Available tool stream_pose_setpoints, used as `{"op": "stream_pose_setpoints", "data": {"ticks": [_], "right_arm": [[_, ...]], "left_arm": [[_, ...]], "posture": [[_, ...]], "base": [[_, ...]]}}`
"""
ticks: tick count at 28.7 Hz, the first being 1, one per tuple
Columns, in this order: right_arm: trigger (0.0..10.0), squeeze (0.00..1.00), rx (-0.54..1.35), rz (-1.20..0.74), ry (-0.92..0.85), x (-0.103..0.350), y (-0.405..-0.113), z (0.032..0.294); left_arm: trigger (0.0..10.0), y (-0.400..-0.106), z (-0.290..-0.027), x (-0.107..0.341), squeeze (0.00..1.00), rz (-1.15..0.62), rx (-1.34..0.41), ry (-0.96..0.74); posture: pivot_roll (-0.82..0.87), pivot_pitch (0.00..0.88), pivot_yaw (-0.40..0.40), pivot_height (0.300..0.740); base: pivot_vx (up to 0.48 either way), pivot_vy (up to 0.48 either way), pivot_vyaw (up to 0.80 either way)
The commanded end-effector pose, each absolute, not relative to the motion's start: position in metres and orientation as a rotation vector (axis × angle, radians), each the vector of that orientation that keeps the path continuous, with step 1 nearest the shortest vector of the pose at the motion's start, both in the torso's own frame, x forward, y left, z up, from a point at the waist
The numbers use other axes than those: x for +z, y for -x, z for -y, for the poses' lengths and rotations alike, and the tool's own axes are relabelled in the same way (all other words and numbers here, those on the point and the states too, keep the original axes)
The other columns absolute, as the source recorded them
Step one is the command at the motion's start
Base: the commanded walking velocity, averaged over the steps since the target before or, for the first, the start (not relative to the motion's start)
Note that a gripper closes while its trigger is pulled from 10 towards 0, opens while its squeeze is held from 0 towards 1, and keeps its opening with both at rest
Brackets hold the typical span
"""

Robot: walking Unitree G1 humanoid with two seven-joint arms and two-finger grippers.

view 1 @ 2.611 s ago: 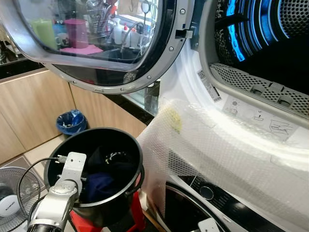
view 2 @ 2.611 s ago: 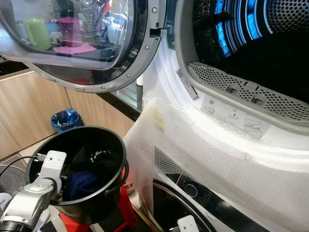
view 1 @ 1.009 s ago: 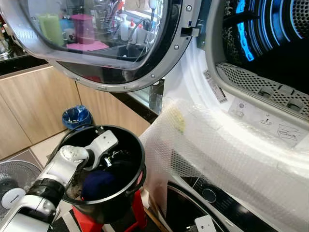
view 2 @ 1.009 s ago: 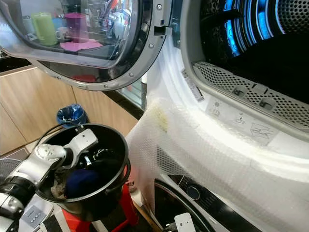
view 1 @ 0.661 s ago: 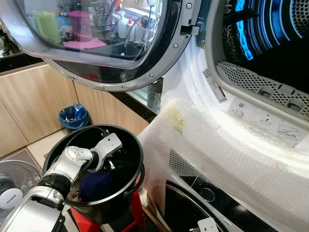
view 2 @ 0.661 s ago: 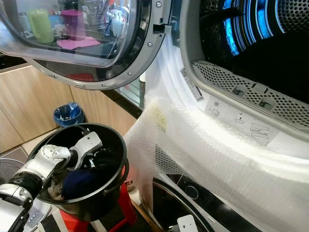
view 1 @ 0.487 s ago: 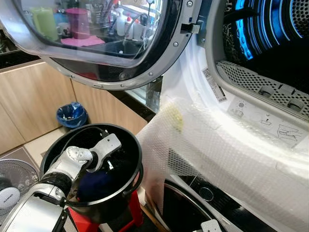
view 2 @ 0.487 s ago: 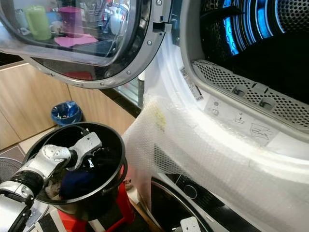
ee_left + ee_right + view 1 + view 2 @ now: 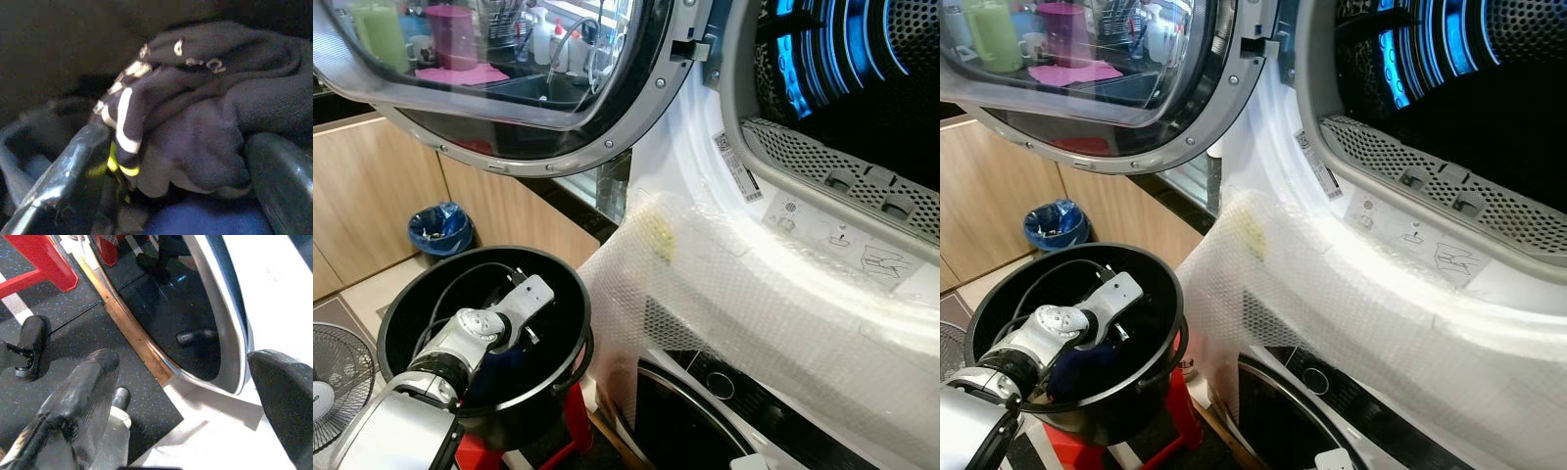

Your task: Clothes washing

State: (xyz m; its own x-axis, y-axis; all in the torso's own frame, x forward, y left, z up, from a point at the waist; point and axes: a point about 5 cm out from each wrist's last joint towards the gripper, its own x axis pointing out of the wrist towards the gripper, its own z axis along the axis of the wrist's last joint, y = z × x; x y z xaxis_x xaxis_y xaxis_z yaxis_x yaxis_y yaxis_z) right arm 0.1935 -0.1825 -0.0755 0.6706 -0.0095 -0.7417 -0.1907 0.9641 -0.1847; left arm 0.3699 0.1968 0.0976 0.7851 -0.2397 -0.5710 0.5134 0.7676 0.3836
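A black bucket (image 9: 581,345) stands on a red stool (image 9: 570,423) in front of the stacked machines. It holds dark clothes. My left gripper (image 9: 178,139) reaches down inside the bucket, its wrist (image 9: 497,321) below the rim. Its fingers (image 9: 73,171) stand open on either side of a dark garment (image 9: 210,93) with white and yellow stripes. A blue garment (image 9: 1077,367) lies underneath. The upper machine's drum (image 9: 862,88) is open and lit blue, its round door (image 9: 509,88) swung out to the left. My right gripper (image 9: 181,362) hangs open low over the dark floor by the lower machine's door (image 9: 195,308).
Bubble wrap (image 9: 754,313) covers the front panel between the two machines. A blue-lined waste bin (image 9: 435,227) stands against wooden cabinets at the left. A floor fan (image 9: 337,367) sits at the lower left beside the bucket.
My left arm has moved from the bucket's near left side farther in across it, at about the same height. The camera has shifted a little.
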Motion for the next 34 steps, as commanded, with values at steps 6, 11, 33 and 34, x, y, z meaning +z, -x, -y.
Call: {"op": "stream_pose_setpoints", "data": {"ticks": [6,11,33,34], "right_arm": [[10.0,0.0,0.097,-0.822,0.285,-0.074,-0.191,0.195],[10.0,0.0,0.087,-0.819,0.291,-0.074,-0.188,0.199],[10.0,0.0,0.014,-0.826,0.28,-0.077,-0.173,0.214],[10.0,0.0,0.012,-0.826,0.278,-0.077,-0.173,0.214]], "left_arm": [[10.0,-0.369,-0.208,0.092,0.0,-0.562,-0.246,-0.524],[10.0,-0.365,-0.211,0.085,0.0,-0.576,-0.15,-0.459],[0.0,-0.364,-0.198,0.078,0.0,-0.563,-0.118,-0.438],[0.0,-0.364,-0.198,0.077,0.0,-0.564,-0.119,-0.437]], "posture": [[0.08,0.159,-0.165,0.74],[0.06,0.154,-0.176,0.74],[0.01,0.164,-0.182,0.74],[0.01,0.164,-0.182,0.74]], "base": [[0.0,0.0,0.0],[0.0,0.0,0.0],[0.0,0.0,0.0],[0.0,0.0,0.0]]}}
